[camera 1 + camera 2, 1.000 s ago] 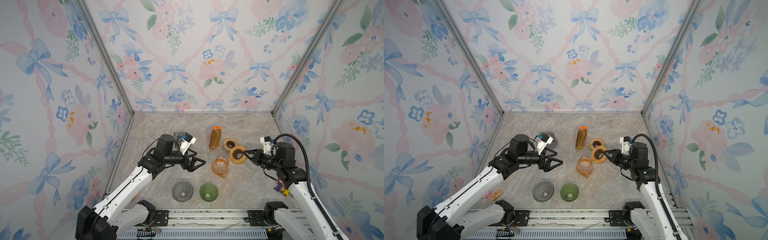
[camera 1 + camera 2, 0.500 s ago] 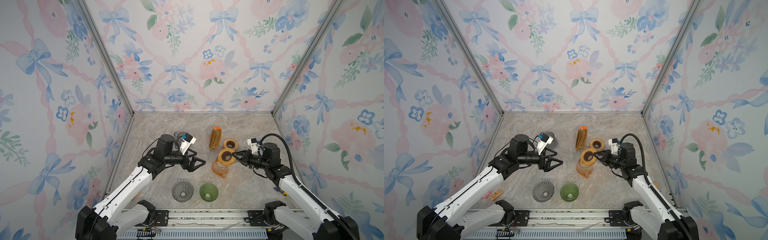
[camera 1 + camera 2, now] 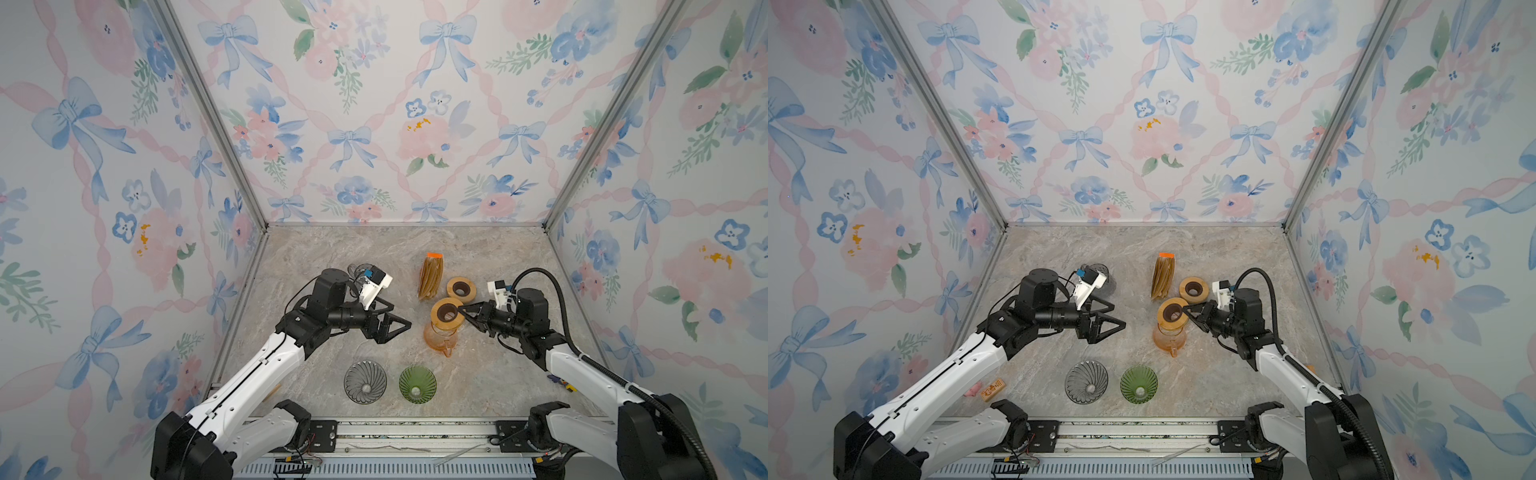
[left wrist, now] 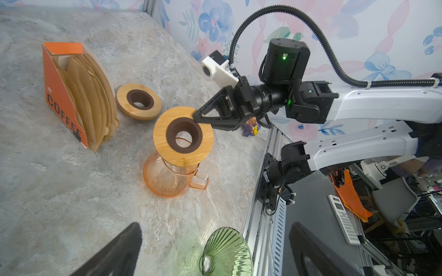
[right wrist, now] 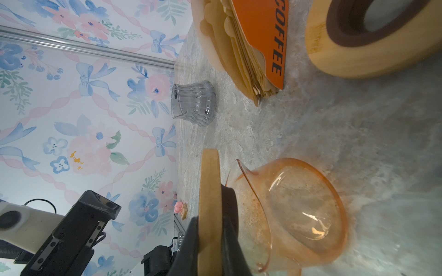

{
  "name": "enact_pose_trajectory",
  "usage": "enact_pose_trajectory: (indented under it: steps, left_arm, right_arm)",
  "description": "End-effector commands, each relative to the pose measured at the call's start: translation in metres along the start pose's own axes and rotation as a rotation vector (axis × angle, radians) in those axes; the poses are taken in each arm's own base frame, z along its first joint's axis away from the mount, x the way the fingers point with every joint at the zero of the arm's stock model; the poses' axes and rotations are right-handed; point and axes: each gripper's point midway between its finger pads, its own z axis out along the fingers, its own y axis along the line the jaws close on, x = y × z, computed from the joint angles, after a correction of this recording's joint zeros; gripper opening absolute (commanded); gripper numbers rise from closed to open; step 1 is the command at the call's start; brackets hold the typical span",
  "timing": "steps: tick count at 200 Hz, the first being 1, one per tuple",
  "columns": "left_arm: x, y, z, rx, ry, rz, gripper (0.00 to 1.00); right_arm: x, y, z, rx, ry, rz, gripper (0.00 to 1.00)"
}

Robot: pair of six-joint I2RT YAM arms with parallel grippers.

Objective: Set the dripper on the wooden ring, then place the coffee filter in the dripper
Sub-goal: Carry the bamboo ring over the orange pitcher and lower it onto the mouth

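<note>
Brown paper coffee filters [image 3: 430, 276] [image 4: 88, 100] stand in an orange holder at mid-table. Two glass drippers sit near the front edge, one grey [image 3: 365, 381] and one green [image 3: 417, 383] [image 4: 227, 253]. My right gripper [image 3: 461, 309] [image 5: 210, 239] is shut on the edge of a wooden ring [image 3: 446, 313] [image 4: 183, 136], which it holds at the mouth of the orange carafe [image 3: 440, 336] [image 5: 299, 210]. I cannot tell whether the ring rests on it. My left gripper [image 3: 401, 318] hovers open and empty to the left of the carafe, above bare table.
A second wooden ring [image 3: 461, 288] [image 5: 358, 55] lies flat behind the carafe, beside the filter holder. A grey ribbed glass vessel [image 5: 193, 105] stands at the back left, behind my left wrist. Small toys lie at the front corners. Patterned walls enclose three sides.
My right gripper has carried the wooden ring leftward, from beside the second ring to over the orange carafe. The left arm has not moved.
</note>
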Motion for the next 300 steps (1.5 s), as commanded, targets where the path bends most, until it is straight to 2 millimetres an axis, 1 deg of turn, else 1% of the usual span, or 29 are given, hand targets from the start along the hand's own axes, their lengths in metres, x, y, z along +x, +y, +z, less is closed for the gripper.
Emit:
enact_pose_trajectory:
  steps: [1, 74, 112, 147, 209, 300]
  left_arm:
    - [0.002, -0.002, 0.003, 0.019, 0.001, -0.002, 0.98]
    - [0.003, -0.002, 0.003, 0.02, 0.002, -0.003, 0.98]
    - [0.003, -0.002, 0.003, 0.019, 0.002, -0.002, 0.98]
    - [0.002, -0.003, 0.003, 0.017, 0.001, 0.0, 0.98]
    - [0.002, -0.003, 0.002, 0.017, 0.001, 0.0, 0.98]
    - [0.002, -0.002, 0.002, 0.012, -0.001, 0.002, 0.98]
  right_arm:
    - [0.004, 0.005, 0.003, -0.041, 0.014, -0.016, 0.1]
    - [0.011, -0.007, 0.004, -0.023, 0.033, -0.004, 0.11]
    - [0.014, -0.016, 0.004, 0.006, 0.036, 0.003, 0.13]
    - [0.016, -0.019, 0.003, 0.021, 0.037, 0.002, 0.14]
    - [0.018, -0.026, 0.0, 0.06, 0.034, -0.006, 0.2]
    - [0.019, -0.033, -0.011, 0.15, 0.032, -0.046, 0.3]
